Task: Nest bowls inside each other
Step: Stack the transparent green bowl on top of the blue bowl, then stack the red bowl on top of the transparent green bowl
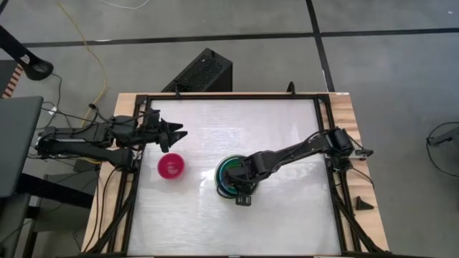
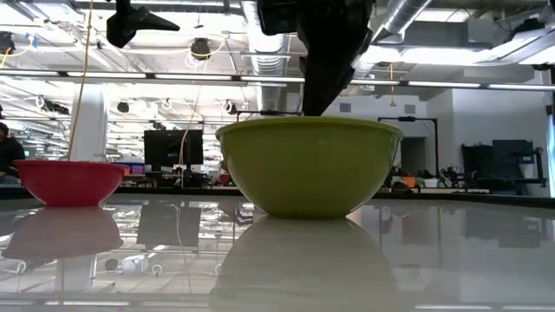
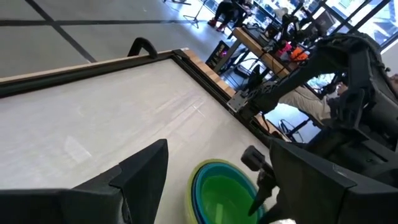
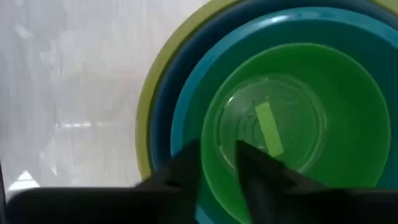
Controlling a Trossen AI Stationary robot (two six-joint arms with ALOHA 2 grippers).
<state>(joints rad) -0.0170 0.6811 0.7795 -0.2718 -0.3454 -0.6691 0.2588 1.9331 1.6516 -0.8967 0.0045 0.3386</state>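
right claw (image 4: 217, 163) straddling bright green bowl (image 4: 298, 118) rim

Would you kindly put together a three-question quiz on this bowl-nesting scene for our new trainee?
1. True or false: the magenta-pink bowl already sits inside the stack.
2. Which bowl is innermost in the stack? A) teal bowl B) bright green bowl C) light blue bowl
3. Fill in: the right end effector is directly above the ____ of bowls.

Key
1. False; it stands alone on the table, near the open left end effector.
2. B; the bright green bowl lies inside the teal bowl, light blue bowl and olive-green bowl.
3. stack
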